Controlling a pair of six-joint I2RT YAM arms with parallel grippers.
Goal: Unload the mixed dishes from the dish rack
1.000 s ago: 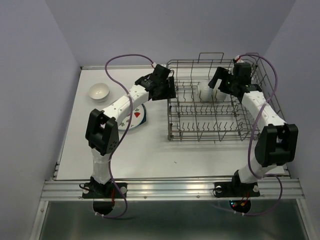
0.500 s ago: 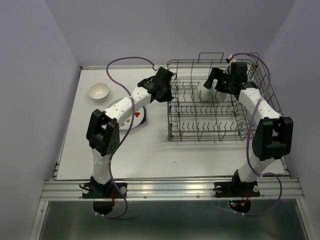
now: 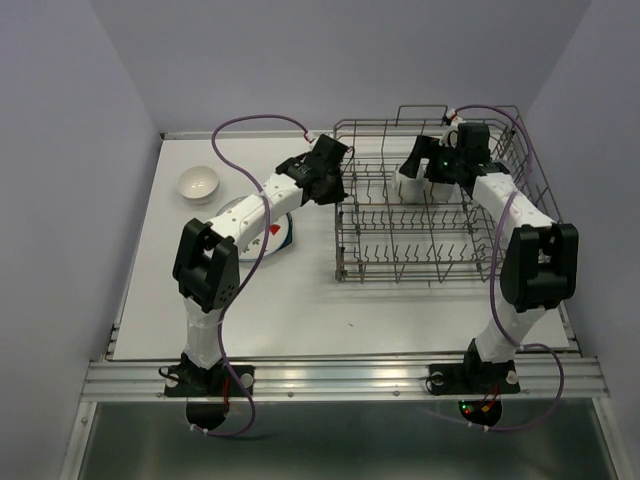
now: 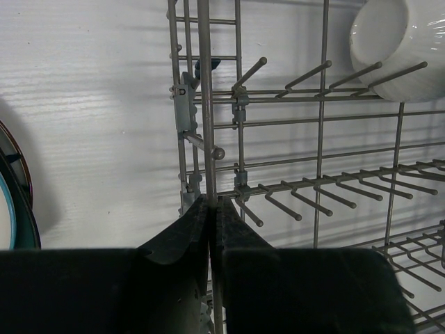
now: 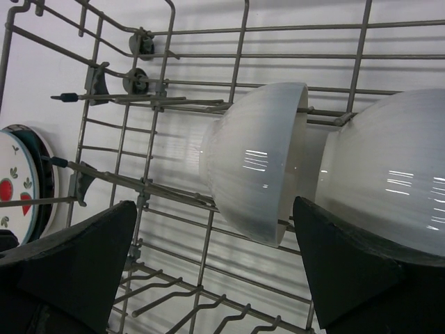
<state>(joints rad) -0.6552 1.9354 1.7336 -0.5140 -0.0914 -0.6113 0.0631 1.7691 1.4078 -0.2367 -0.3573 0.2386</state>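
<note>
The right hand (image 5: 212, 207), wide open and empty, faces the nearer white bowl (image 5: 259, 161). The bowl stands on edge in the rack (image 3: 400, 250), straight ahead between the fingers, rim toward the right finger. The left hand (image 4: 210, 212) is clamped on the rack's edge wire.

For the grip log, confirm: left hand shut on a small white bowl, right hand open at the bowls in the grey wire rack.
The left hand is shut on a wire of the grey metal wire dish rack, not a bowl; see the left wrist view. The right hand is open at the small white bowls.
</note>
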